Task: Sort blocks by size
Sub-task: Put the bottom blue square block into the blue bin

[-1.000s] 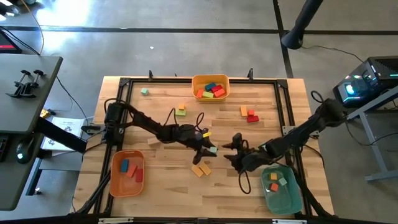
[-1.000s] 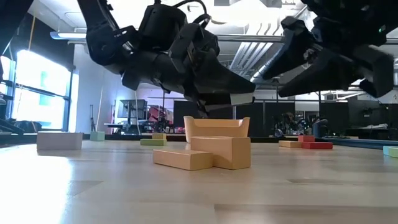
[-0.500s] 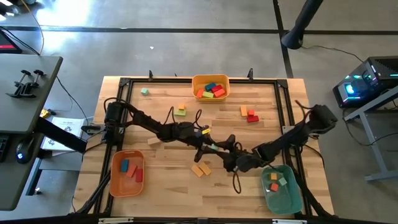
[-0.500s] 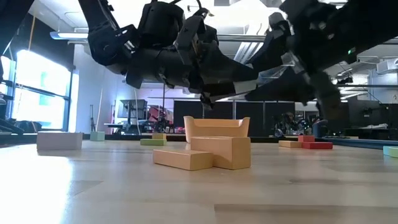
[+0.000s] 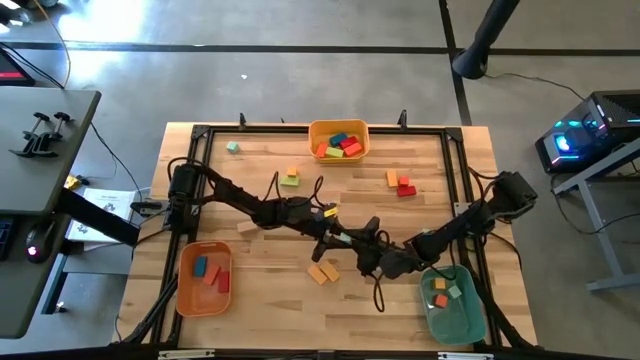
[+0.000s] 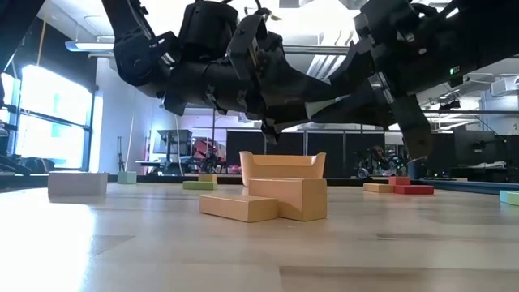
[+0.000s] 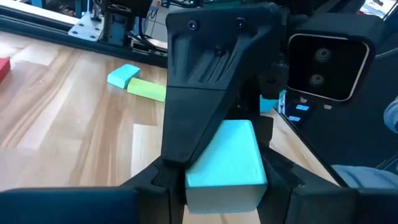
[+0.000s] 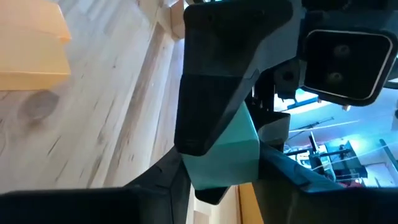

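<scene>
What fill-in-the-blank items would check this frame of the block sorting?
1. The left gripper, meeting the right gripper mid-table, holds a small wooden block coloured ___.
2. The teal plastic bin stands on the ___ arm's side of the wooden table.
3. The number of orange plastic bins on the table is ___.

Missing words: teal; right; two.

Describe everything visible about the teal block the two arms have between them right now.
The teal block is a short, smooth-faced bar with softly rounded edges, pale teal, looking like painted wood. It is held in the air above the middle of the table, touching no surface. The left claw and the right claw meet at it from opposite sides, each with fingers against it, as in a handover. Below and nearby lie the tan blocks.
</scene>
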Robot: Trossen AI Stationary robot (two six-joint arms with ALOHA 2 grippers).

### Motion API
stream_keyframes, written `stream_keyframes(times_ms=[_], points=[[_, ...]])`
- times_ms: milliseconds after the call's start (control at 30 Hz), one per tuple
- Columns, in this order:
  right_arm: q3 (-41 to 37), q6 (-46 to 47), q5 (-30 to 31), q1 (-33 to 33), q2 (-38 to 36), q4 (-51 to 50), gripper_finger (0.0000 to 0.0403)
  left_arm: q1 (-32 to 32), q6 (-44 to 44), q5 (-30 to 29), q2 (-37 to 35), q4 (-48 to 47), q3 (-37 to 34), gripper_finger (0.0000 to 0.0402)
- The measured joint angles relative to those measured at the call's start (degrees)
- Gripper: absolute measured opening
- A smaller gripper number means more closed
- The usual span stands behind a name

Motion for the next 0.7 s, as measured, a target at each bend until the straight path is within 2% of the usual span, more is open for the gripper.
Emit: stream_keyframes(times_ms=[100,233,333,400,500,700], points=[[0.0,1.53,0.02,0.59,-0.05,0.21,0.0129,0.31,-0.26,-0.04,0.0,0.13,0.0,0.0137],[0.0,9.46,0.65,2.76,-2.13,-3.22,0.0129,1.02,-1.07,0.82,0.0,1.1,0.08,0.0175],[-0.02,19.16,0.93,5.34,-6.19,-10.67,0.0129,1.32,-0.62,1.17,-0.02,2.5,0.09,0.0207],[0.85,28.39,0.49,7.4,-10.01,-19.86,0.0129,1.46,0.57,0.66,-0.1,3.87,0.11,0.0225],[6.31,46.1,-5.24,10.61,-15.51,-38.41,0.0129,1.77,2.6,-0.83,-0.07,4.9,0.07,0.0241],[24.62,84.09,-26.76,15.83,-18.18,-76.59,0.0129,1.68,5.68,-2.35,-0.04,5.49,0.07,0.0244]])
